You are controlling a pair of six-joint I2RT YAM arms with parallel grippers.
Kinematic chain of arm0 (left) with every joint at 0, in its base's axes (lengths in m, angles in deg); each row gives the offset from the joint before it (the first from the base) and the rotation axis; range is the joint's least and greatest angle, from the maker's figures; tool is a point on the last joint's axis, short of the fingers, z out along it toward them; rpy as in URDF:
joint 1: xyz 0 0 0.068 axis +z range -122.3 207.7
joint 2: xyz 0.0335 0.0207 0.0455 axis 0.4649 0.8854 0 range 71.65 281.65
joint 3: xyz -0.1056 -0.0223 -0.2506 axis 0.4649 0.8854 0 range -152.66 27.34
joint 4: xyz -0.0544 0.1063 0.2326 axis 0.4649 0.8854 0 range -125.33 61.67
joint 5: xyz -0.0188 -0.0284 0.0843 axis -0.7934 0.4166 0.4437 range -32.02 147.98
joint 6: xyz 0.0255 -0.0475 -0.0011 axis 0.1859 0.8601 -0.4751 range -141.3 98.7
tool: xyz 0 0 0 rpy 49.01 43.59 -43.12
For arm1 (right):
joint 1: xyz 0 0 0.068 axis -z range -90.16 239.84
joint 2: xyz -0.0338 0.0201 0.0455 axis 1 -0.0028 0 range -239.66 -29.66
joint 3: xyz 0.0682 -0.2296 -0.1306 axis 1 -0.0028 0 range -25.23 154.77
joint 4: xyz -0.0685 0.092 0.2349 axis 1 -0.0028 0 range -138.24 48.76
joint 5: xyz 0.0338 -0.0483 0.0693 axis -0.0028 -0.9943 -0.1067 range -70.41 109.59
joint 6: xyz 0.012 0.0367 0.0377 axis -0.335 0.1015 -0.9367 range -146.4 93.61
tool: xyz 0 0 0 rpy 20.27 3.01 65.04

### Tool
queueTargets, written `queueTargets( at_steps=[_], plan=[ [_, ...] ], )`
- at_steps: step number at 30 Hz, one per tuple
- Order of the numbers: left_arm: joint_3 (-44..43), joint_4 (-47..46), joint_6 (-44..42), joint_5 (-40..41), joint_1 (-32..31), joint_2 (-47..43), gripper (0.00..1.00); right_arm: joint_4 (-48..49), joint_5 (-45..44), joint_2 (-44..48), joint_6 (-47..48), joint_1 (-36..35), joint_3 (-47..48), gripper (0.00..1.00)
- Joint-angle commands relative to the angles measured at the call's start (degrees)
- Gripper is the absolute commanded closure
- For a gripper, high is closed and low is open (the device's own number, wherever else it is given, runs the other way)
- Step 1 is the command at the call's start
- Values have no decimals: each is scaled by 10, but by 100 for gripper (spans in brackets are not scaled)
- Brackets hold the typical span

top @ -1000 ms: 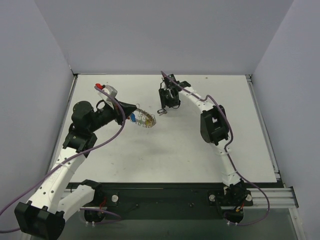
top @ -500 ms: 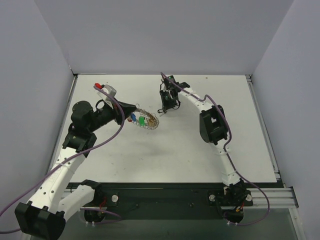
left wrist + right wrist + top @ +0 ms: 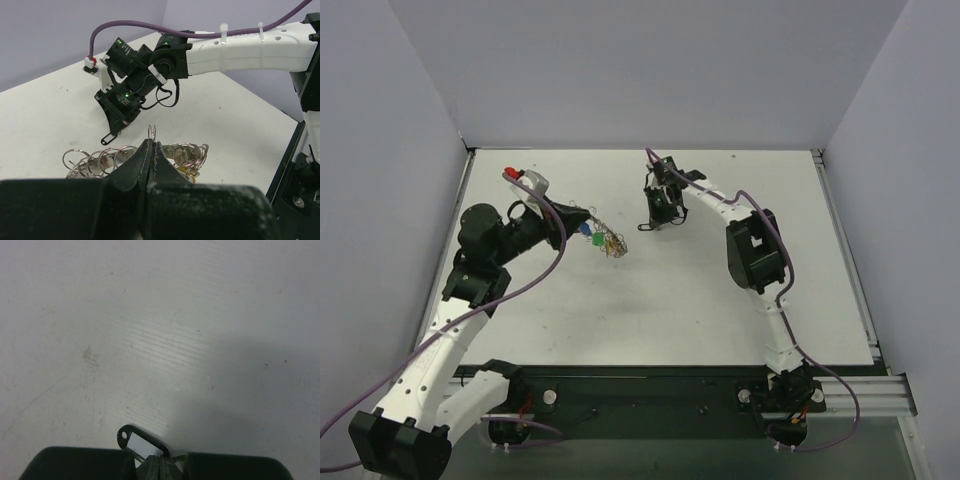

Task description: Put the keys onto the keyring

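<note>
The keyring [image 3: 608,241] is a silvery band strung with several small wire rings [image 3: 125,157]. It hangs off the table from my left gripper [image 3: 582,224], whose jaws [image 3: 152,146] are shut on one thin ring at its top. Keys with green [image 3: 597,240] and blue [image 3: 585,229] heads dangle from it, and a yellow one [image 3: 189,172] peeks out under the rings. My right gripper [image 3: 654,222] hovers just right of the keyring, shut on a small flat black tag [image 3: 144,436] with a tiny hole. The tag also shows as a loop [image 3: 111,137] under that gripper.
Grey walls close in the white table [image 3: 720,300] on the left, back and right. A black rail [image 3: 650,385] with both arm bases runs along the near edge. A purple cable [image 3: 150,27] loops over the right arm.
My right gripper has shut on the black tag and shifted slightly toward the near edge. My left gripper has barely moved and still holds the keyring.
</note>
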Motion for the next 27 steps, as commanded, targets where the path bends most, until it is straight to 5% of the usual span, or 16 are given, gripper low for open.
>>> queueTargets(
  at_steps=[1, 13, 22, 27],
  plan=[
    [-7, -37, 6, -16, 4, -28, 100, -14, 24, 110, 6, -1, -47, 100],
    [-13, 27, -41, -89, 5, -93, 100, -33, 164, 379, 8, -9, -184, 100],
    [6, -1, -46, -219, -3, -135, 100, -121, 321, 479, 32, -71, -148, 100],
    [18, 8, -54, -218, -6, -155, 100, -121, 264, 498, 22, -93, -174, 100]
  ],
)
